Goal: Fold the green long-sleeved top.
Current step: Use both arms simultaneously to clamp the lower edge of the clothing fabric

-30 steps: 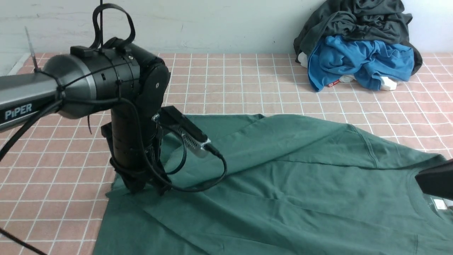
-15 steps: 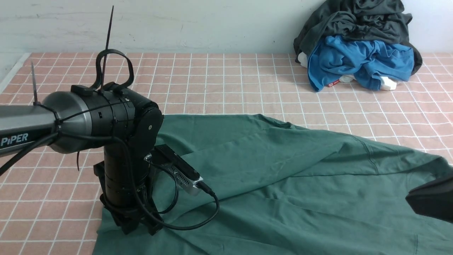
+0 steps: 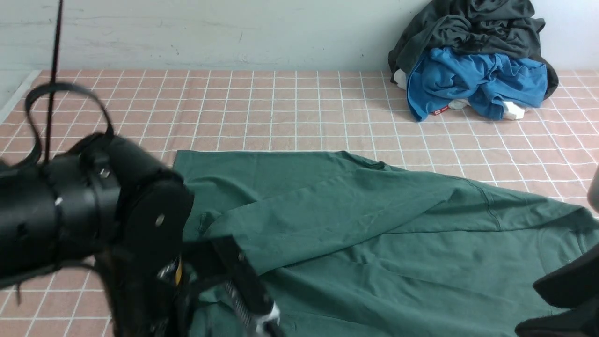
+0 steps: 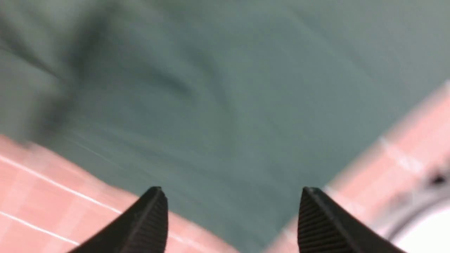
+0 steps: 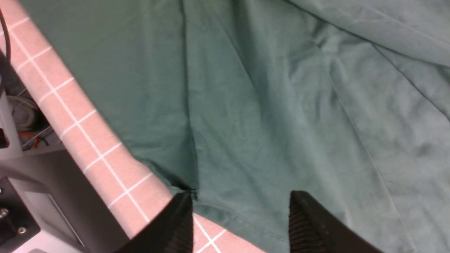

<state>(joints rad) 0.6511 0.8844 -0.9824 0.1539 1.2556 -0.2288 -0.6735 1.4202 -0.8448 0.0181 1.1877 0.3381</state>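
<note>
The green long-sleeved top (image 3: 374, 234) lies spread over the near half of the pink checked tablecloth, with one sleeve folded across its body. No logo or label shows on the top. My left gripper (image 4: 230, 196) is open and empty, hovering over a corner of the green cloth (image 4: 225, 105) near its edge; that view is blurred. In the front view the left arm (image 3: 117, 224) shows, large and blurred at the near left. My right gripper (image 5: 239, 200) is open and empty well above the top's hem (image 5: 246, 218) at the table's near edge. The right arm (image 3: 566, 285) shows at the near right corner.
A pile of clothes sits at the far right against the wall: a dark grey-black garment (image 3: 468, 23) on top of a bright blue one (image 3: 472, 79). Pink tablecloth (image 3: 281, 107) shows bare between the pile and the top. Robot base parts (image 5: 21, 196) lie beyond the near table edge.
The left arm moved toward the near left and now blurs close to the camera, dragging the top's left side nearer. The right arm moved nearer at the right edge.
</note>
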